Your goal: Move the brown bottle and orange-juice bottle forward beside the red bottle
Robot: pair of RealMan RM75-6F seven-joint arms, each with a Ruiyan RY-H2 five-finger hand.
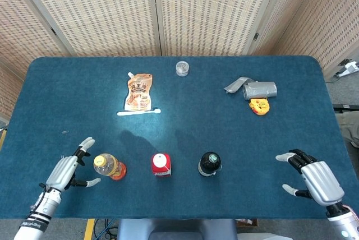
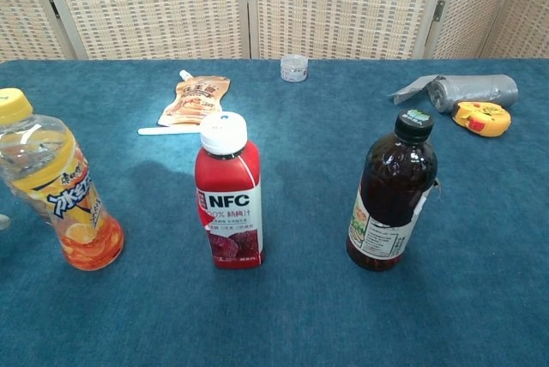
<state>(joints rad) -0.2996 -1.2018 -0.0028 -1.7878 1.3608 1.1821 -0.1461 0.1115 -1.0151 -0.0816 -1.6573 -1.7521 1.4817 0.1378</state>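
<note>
Yellow-capped orange-juice bottle (image 1: 108,165) stands free; both robot hands, left (image 1: 66,170) and right (image 1: 315,180), spread open, empty, arms cropped.

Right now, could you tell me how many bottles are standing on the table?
3, in a row near the front edge: the orange-juice bottle on the left, the red bottle in the middle, the brown bottle on the right. None seems hidden.
</note>
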